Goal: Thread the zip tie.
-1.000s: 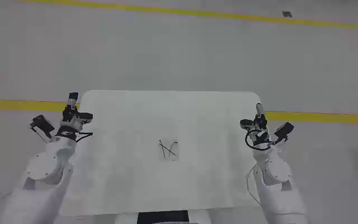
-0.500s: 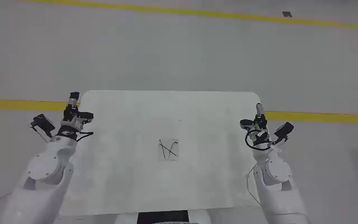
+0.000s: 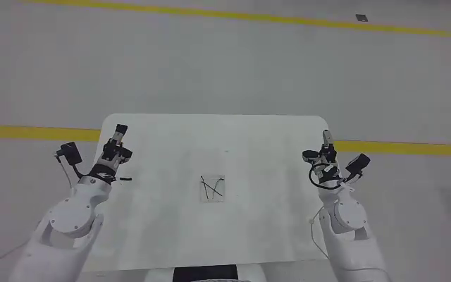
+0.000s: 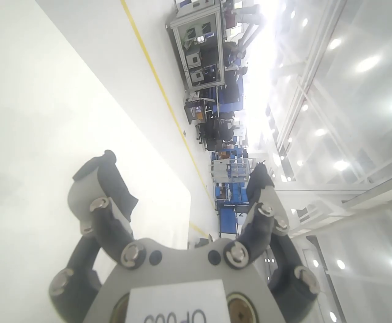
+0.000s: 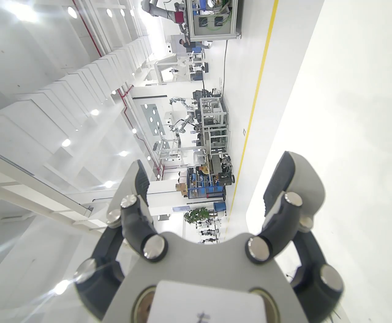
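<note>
Thin dark zip ties point(image 3: 211, 187) lie crossed on a small pale patch near the middle of the white table point(image 3: 261, 141). My left gripper point(image 3: 118, 139) is over the table's left part, well left of the ties, and stands open with nothing between its fingers point(image 4: 183, 166). My right gripper point(image 3: 325, 142) sits at the table's right edge, far right of the ties. It too is open and holds nothing point(image 5: 214, 168).
The table top point(image 4: 61, 101) around the ties is bare white. Grey floor with yellow lines point(image 3: 394, 146) runs past the table's far side and both ends. Workshop racks and machines point(image 5: 211, 18) stand far off in the room.
My left arm has swung in from beyond the table's left edge to over the table, toward the ties. The right arm has kept still.
</note>
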